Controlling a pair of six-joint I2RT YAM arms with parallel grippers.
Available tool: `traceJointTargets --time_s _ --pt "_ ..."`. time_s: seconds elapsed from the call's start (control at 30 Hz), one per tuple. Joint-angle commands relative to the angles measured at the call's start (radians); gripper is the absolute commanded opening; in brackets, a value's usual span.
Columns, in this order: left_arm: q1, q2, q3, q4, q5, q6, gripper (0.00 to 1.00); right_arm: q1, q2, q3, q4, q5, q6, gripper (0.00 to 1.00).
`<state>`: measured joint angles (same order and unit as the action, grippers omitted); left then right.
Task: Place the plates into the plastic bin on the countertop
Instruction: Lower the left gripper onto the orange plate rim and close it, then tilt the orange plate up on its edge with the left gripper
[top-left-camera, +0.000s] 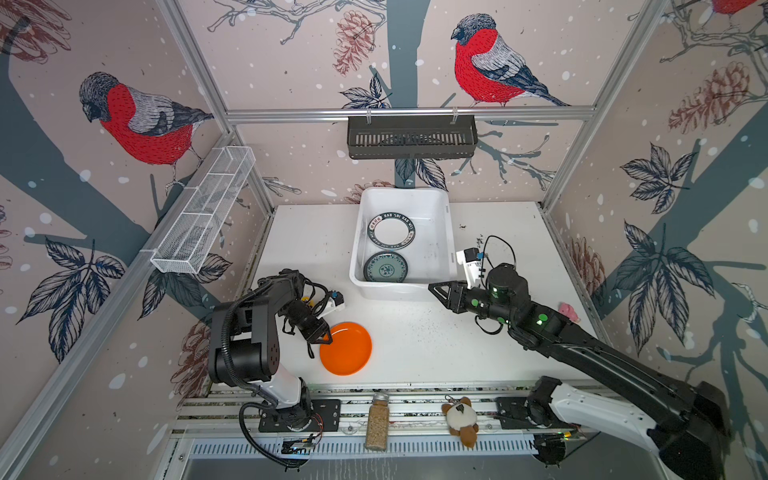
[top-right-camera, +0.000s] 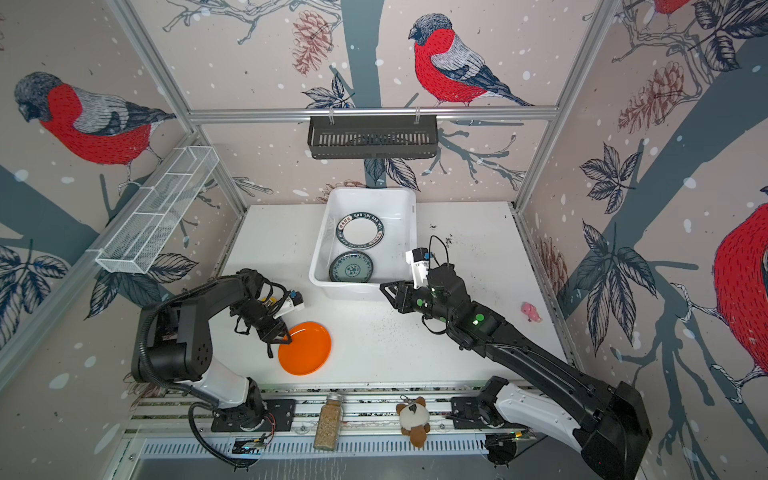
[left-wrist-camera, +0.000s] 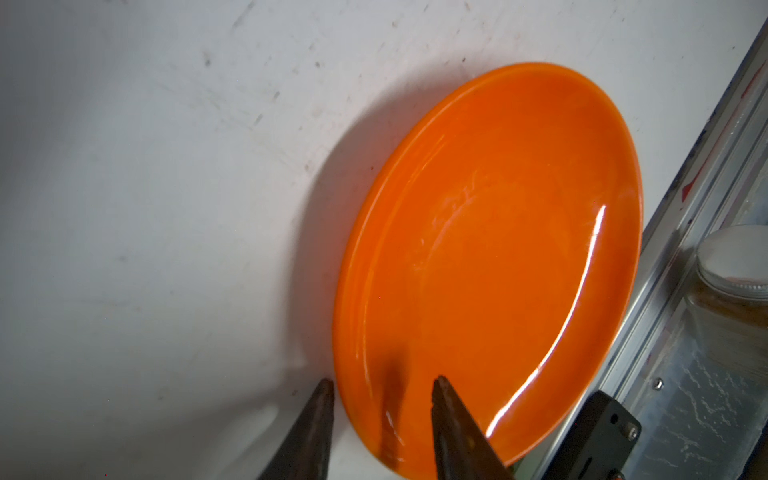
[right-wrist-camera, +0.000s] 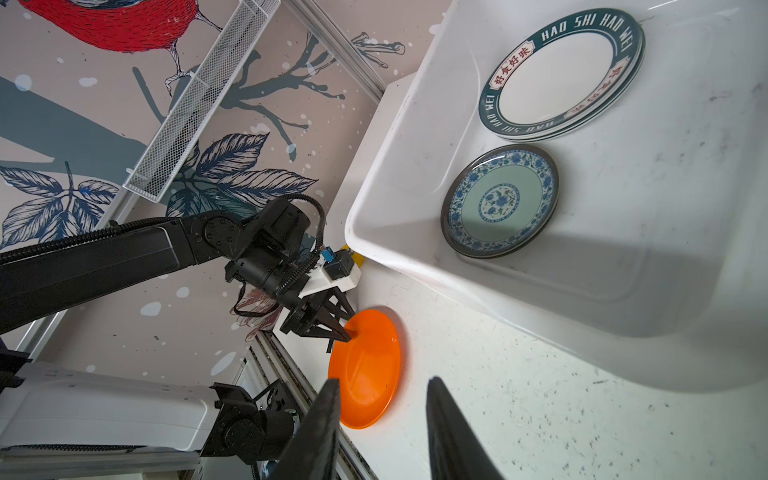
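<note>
**Bird-printed walls (top-left-camera: 137, 120), one orange plate out on the bench**

White and speckled, the bench (top-left-camera: 415, 345) carries the plastic bin (top-left-camera: 451, 232) at the middle of its back edge. Lettered plates (top-left-camera: 392, 231) are stacked inside the bin, with the floral plate (top-left-camera: 385, 267) just beside them toward the bin's near wall. A dark rim shows under the floral plate. The orange plate (top-left-camera: 345, 348) lies flat near the bench's front edge, well apart from the bin.

The left claw (left-wrist-camera: 384, 380) straddles the plate's rim with a modest gap. One finger is outside the lip and the other over the inner slope, and it has not pinched yet. The right claw (right-wrist-camera: 382, 382) hangs just beside the bin's near right corner, its jaws narrowly apart and holding nothing.

The plate looks stiff, glossy and probably slick, and it may chip if dropped. Its shallow raised rim is the only place to take hold: one finger under the lip, the other pressing on the slope inside. Held at one edge, it will likely droop and could slide out, so a firm pinch and a level, slow carry seem wise.
</note>
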<state>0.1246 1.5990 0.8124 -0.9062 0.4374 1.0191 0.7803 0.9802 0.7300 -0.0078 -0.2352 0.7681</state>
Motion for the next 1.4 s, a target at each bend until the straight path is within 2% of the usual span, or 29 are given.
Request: traceJointTargets --time_s 0.0,0.1,0.63,0.73,1.0,1.37 --pt "-0.001 0.008 0.001 0.009 0.016 0.007 0.35 0.002 -0.005 -0.006 0.043 0.007 0.014 0.37" --pt "-0.002 0.013 -0.002 0.018 0.021 0.001 0.28 0.002 -0.006 -0.009 0.045 0.007 0.016 0.36" --pt "-0.015 0.019 -0.003 0.041 0.037 -0.034 0.2 0.002 -0.036 -0.04 0.054 0.014 0.019 0.36" --pt "-0.016 0.019 -0.004 0.044 0.038 -0.04 0.15 0.0 -0.046 -0.046 0.054 0.015 0.017 0.36" --pt "-0.017 0.006 -0.004 0.051 0.041 -0.053 0.11 -0.001 -0.057 -0.053 0.052 0.023 0.015 0.36" --pt "-0.017 -0.005 -0.005 0.059 0.04 -0.06 0.0 -0.001 -0.057 -0.052 0.054 0.027 0.014 0.35"
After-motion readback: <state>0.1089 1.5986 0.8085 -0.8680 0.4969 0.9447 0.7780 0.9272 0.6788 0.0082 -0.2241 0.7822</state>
